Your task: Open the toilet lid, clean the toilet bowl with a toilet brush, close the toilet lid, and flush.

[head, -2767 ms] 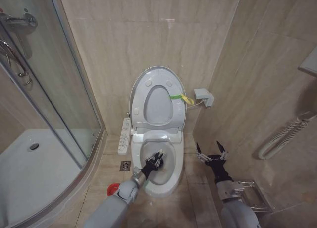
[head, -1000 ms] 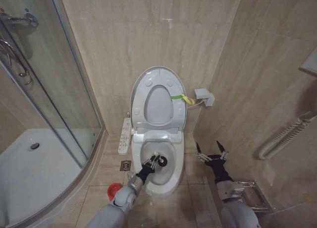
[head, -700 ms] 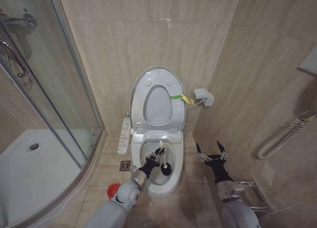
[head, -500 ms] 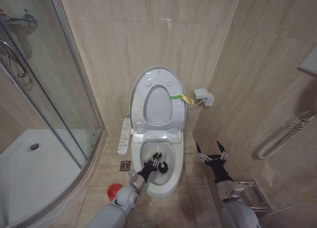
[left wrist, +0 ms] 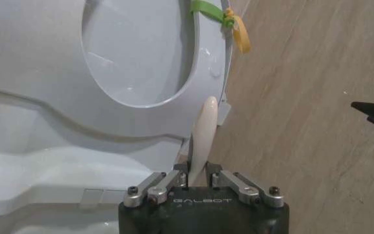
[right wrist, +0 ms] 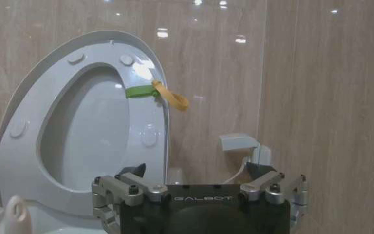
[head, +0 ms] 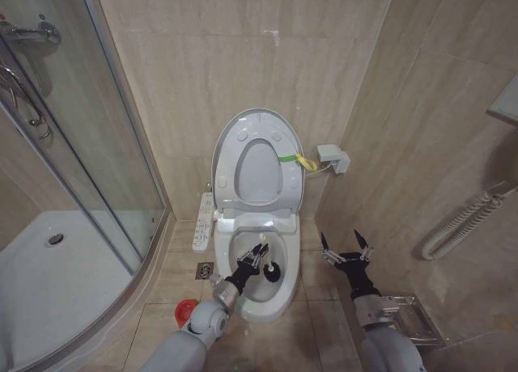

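The toilet lid (head: 257,158) stands upright against the wall with the seat ring raised against it; it also shows as the toilet lid (left wrist: 109,58) and the toilet lid (right wrist: 76,122). My left gripper (head: 252,262) is over the toilet bowl (head: 279,295), shut on the pale handle of the toilet brush (left wrist: 203,131). The brush's dark head (head: 271,272) is down inside the bowl. The handle's top (right wrist: 15,214) shows in the right wrist view. The red holder (head: 187,310) sits on the floor left of the toilet. My right gripper (head: 346,252) (right wrist: 196,170) hangs open to the right of the bowl.
A glass shower enclosure (head: 97,162) and white shower tray (head: 48,267) lie to the left. A long button panel (head: 203,221) and a floor drain (head: 205,269) are beside the toilet. A wall box (head: 333,158), a white hose (head: 461,222) and a metal rack (head: 413,319) are on the right.
My left gripper has swept the brush around inside the bowl; the head now sits slightly further right than half a second ago. The right arm has not moved.
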Available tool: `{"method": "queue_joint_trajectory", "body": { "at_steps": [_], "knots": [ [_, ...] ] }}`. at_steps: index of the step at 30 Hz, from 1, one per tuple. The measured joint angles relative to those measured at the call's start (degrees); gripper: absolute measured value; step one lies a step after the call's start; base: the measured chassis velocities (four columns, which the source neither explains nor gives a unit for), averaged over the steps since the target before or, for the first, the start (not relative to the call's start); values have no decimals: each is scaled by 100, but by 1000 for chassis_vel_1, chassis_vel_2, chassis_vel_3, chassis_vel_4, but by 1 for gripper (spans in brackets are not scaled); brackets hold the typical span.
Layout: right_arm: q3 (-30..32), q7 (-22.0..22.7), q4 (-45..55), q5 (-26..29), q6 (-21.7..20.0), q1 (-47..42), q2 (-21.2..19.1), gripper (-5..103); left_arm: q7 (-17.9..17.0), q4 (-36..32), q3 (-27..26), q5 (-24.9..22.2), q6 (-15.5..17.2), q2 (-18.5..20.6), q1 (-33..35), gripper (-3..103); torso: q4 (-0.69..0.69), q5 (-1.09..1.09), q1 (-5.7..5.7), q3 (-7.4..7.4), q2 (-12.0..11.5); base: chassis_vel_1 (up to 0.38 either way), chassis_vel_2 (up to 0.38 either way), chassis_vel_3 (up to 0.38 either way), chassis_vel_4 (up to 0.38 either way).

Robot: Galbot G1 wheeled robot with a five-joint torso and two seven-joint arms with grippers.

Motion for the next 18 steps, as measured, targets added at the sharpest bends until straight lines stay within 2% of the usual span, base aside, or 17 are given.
{"method": "queue_joint_trajectory", "body": {
  "at_steps": [10, 13, 18],
  "knots": [
    [0, 0, 0, 0, 0, 0, 0, 100, 374, 1310, 148, 315, -261, -243, -222, 17, 2, 2, -2, -2, 2, 0, 0, 0, 0],
    [0, -1, 0, 0, 0, 0, 0, 100, 361, 1327, 168, 329, -254, -265, -246, 17, 4, 2, 0, 0, 0, 0, 0, 0, 0],
    [0, 0, 0, 0, 0, 0, 0, 100, 228, 834, 192, 253, -145, -214, -190, 18, 1, 0, 1, 0, -1, 0, 0, 0, 0]
  ]
}}
